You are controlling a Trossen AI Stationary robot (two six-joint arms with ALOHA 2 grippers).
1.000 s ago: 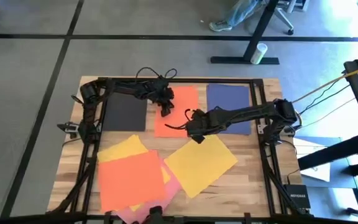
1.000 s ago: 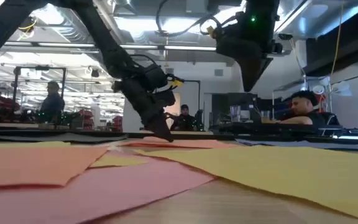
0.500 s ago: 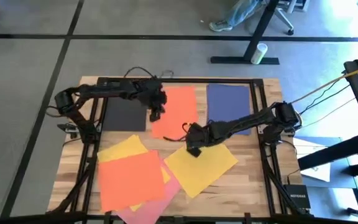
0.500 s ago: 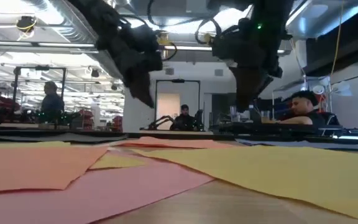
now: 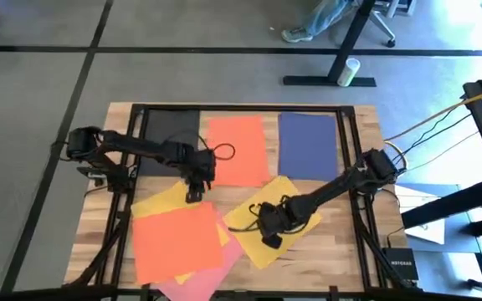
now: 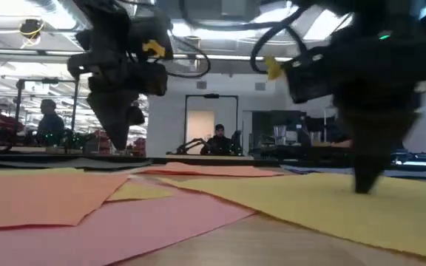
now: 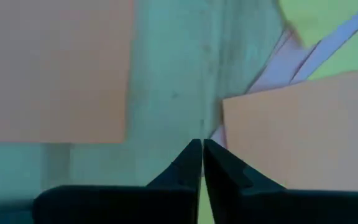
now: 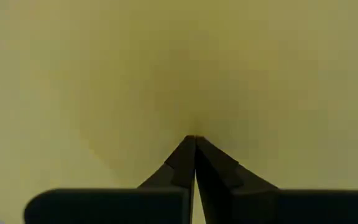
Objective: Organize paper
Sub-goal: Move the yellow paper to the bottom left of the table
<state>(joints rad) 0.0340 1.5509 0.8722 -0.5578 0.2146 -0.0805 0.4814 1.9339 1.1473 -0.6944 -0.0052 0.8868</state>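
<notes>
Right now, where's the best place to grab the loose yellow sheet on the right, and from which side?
The yellow sheet lies flat and tilted, so probably its bare corner toward the navy sheet, approached from the right. The right hand presses shut-fingered on the opposite end; sliding the sheet off the table edge may help.

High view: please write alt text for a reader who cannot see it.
Seen from above, the right gripper presses its shut fingers onto a tilted yellow construction-paper sheet on the wooden table. The left gripper hangs near a second yellow sheet's corner. Black, orange-red and navy sheets line the far edge.
</notes>
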